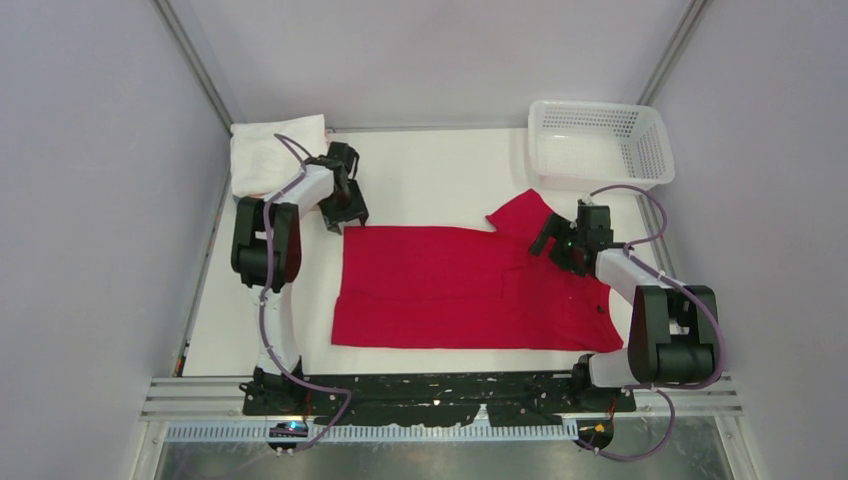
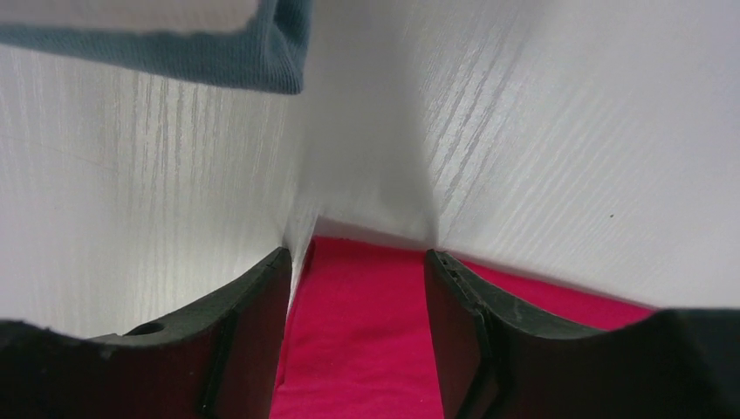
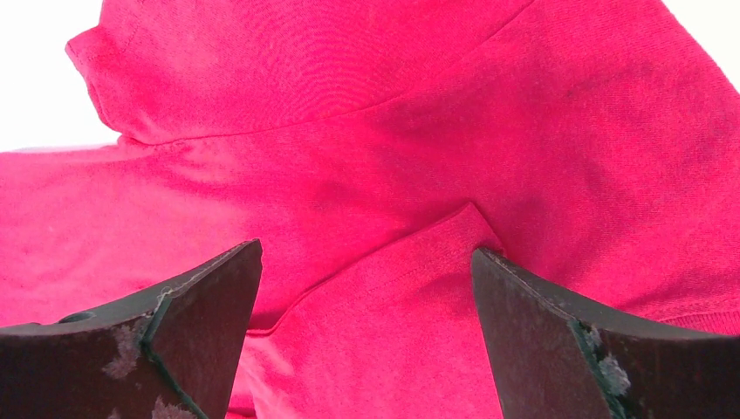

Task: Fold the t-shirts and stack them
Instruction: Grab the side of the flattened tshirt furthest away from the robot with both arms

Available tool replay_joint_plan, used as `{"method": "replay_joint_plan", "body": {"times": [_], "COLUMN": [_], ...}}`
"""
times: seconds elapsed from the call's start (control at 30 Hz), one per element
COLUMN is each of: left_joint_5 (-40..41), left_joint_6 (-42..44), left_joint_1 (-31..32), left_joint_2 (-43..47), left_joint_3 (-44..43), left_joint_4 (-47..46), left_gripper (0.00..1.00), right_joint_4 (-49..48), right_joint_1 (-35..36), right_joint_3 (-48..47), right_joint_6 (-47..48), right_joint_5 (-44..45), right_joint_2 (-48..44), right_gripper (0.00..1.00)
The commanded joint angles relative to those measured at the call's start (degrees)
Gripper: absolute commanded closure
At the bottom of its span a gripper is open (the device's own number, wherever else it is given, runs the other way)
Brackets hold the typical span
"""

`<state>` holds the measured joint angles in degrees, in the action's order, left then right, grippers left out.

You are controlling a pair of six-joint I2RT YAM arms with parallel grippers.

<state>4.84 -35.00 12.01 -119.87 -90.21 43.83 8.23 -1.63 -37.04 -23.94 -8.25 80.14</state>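
I am counting one red t-shirt (image 1: 450, 290), one white folded t-shirt (image 1: 265, 150), one white mesh basket (image 1: 655, 150) and two robot arms.

The red t-shirt is lying spread out flat in the middle of the surface (image 1: 430, 180). Its neck end is pointing right. One sleeve is sticking out toward the far side.

The white folded t-shirt is sitting in the far left corner. In the left wrist view, a teal blue cloth edge (image 2: 218, 61) is peeking out beside it. I cannot tell how many shirts are lying in that pile.

The left arm (image 1: 265, 245) is reaching to the far left corner of the red t-shirt. Its jaws are standing apart with the red corner lying between them. They are not pinching it.

The right arm (image 1: 660, 320) is hanging over the sleeve end of the red t-shirt. Its jaws are spread wide and holding nothing.

The basket is sitting in the far right corner.

The surface is white with thin wood lines in it. Pale grey walls are standing on three sides. A black rail is running along the near edge, and both arms are sitting on it.
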Motion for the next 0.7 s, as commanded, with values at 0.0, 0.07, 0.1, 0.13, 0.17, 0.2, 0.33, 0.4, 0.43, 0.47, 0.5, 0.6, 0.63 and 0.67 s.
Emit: {"method": "replay_joint_plan", "body": {"times": [0.0,0.07,0.1,0.13,0.17,0.2,0.33,0.4,0.43,0.47,0.5,0.6,0.63,0.67], "left_joint_5": [1.4,1.8,1.9,2.1,2.4,2.6,2.6,2.5,2.4,2.3,2.2,1.8,1.5,1.2], "left_joint_6": [-1.9,-2.9,-3.3,-3.6,-4.0,-4.1,-3.5,-3.1,-2.7,-2.5,-2.0,-0.6,-0.1,0.9], "left_joint_1": [0.3,0.3,0.3,0.4,0.4,0.5,0.5,0.5,0.5,0.5,0.5,0.5,0.5,0.5], "left_joint_2": [-0.5,-0.6,-0.9,-1.2,-1.3,-1.3,-1.4,-1.3,-1.3,-1.2,-1.0,0.2,1.1,1.8], "left_joint_3": [-2.6,-3.0,-3.6,-4.1,-4.3,-4.3,-4.5,-4.4,-4.4,-4.2,-3.8,-1.7,-0.5,0.9], "left_joint_4": [2.0,2.3,3.1,3.6,3.9,3.9,3.7,3.5,3.3,2.9,2.3,-0.3,-1.9,-3.7], "left_gripper": [0.44,0.47,0.51,0.55,0.59,0.62,0.79,0.88,0.98,1.00,1.00,1.00,1.00,1.00], "right_joint_4": [1.6,1.5,1.5,1.5,1.5,1.4,1.5,1.5,1.5,1.5,1.6,1.8,2.0,2.5], "right_joint_1": [-0.3,-0.3,-0.3,-0.4,-0.3,-0.3,-0.3,-0.3,-0.3,-0.3,-0.3,0.6,1.3,1.5], "right_joint_3": [0.8,0.9,0.9,1.0,1.0,1.1,1.4,1.4,1.3,0.9,0.7,-1.6,-2.5,-4.9], "right_joint_6": [0.9,0.9,0.9,0.9,0.9,0.9,1.0,1.2,1.3,1.5,1.6,2.4,2.7,3.7], "right_joint_5": [-0.3,-0.4,-0.7,-0.8,-1.2,-1.4,-1.7,-1.8,-2.2,-2.4,-2.5,-1.0,0.8,2.8], "right_joint_2": [-2.2,-3.1,-3.8,-4.1,-4.8,-5.1,-6.8,-7.5,-7.9,-8.0,-8.3,-9.0,-8.9,-8.2], "right_gripper": [0.05,0.05,0.05,0.05,0.05,0.05,0.05,0.05,0.05,0.05,0.05,0.05,0.05,0.05]}}
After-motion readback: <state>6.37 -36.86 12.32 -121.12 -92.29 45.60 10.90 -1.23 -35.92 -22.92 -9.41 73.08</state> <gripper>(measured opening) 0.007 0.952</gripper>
